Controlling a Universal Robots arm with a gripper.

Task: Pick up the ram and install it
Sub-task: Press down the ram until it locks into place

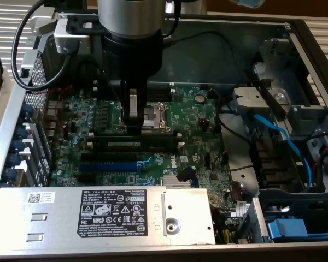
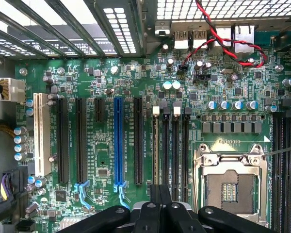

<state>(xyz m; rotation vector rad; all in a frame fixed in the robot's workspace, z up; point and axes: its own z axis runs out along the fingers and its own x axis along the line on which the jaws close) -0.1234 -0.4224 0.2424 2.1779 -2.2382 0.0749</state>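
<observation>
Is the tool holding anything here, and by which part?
No, it is holding nothing. The tool sits low over the memory slots on the motherboard, and a memory stick lies there, but no hold shows.

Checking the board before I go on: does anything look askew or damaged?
Nothing looks damaged or spilled. The ram lies level along a memory slot, just by the gripper; whether it is fully seated cannot be told. The CPU socket sits bare, with no cooler on it.
</observation>
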